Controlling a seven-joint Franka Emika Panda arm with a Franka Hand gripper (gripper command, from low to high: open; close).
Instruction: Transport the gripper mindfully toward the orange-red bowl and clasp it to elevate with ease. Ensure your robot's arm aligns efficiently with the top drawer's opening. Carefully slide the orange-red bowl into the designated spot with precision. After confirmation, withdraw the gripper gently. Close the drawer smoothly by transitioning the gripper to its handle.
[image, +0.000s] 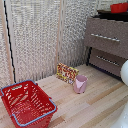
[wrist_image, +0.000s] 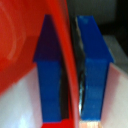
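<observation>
In the wrist view my gripper (wrist_image: 72, 70) is shut on the orange-red bowl (wrist_image: 20, 45). Its thin glossy rim runs between the two dark-blue fingers (wrist_image: 95, 65). In the exterior view the bowl (image: 119, 7) shows at the upper right corner, above the dark area behind the top drawer (image: 100, 45). That grey-brown front carries the long silver handle (image: 105, 37) and stands slightly forward of the darker front below. Only a rounded white part of the robot's arm (image: 125, 72) shows at the exterior view's right edge. The gripper itself is out of that view.
A red slotted plastic basket (image: 27, 102) sits on the wooden floor at the exterior view's lower left. A pink cup (image: 80, 84) and a colourful box (image: 66, 73) stand mid-floor. The darker lower drawer front (image: 107, 61) is beneath the top drawer. A pale curtain hangs behind.
</observation>
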